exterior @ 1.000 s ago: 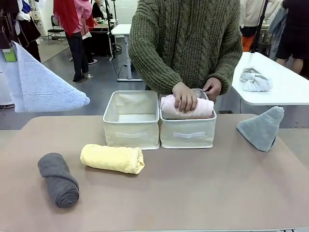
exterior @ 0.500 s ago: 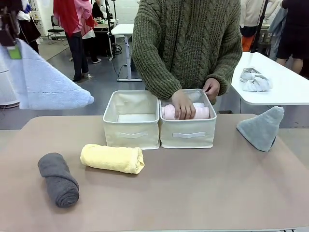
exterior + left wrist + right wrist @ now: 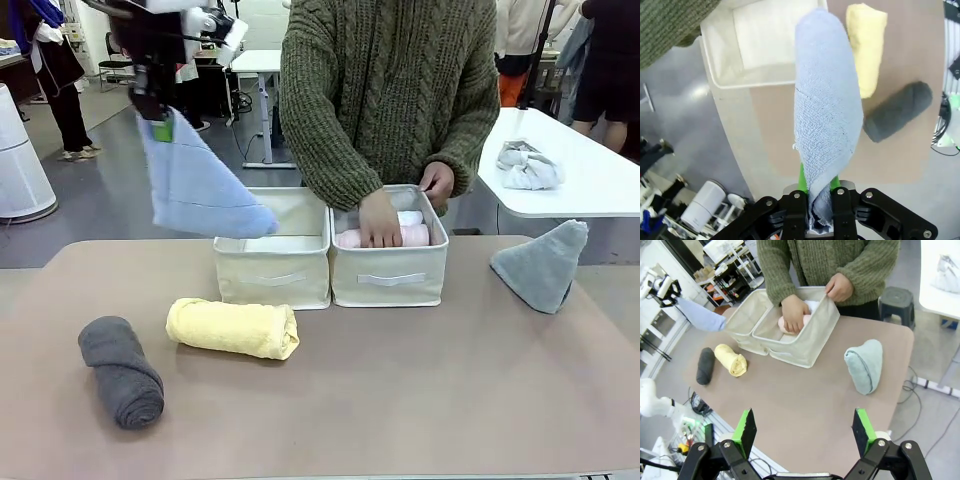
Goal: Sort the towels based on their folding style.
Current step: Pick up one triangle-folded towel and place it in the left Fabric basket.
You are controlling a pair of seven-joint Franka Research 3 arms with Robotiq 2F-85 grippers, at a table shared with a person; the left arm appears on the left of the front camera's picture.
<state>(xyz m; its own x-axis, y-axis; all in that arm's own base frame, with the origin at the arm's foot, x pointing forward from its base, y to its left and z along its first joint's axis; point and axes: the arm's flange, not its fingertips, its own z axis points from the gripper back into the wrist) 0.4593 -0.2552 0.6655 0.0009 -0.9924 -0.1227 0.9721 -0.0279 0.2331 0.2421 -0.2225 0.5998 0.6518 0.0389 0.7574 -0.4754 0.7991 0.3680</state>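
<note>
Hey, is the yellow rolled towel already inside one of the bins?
No, the yellow towel lies on the table in front of the left-hand bin, near the dark grey roll.

No legible text or labels anywhere.

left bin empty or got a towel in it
Empty: the left bin shows a bare bottom; the blue towel hangs from the left gripper.

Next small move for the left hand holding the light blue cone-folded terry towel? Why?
Probably shift the light blue towel further over the left cream fabric bin: it hangs at that bin's left edge, the bin looks empty, rolls lie in the right bin.
</note>
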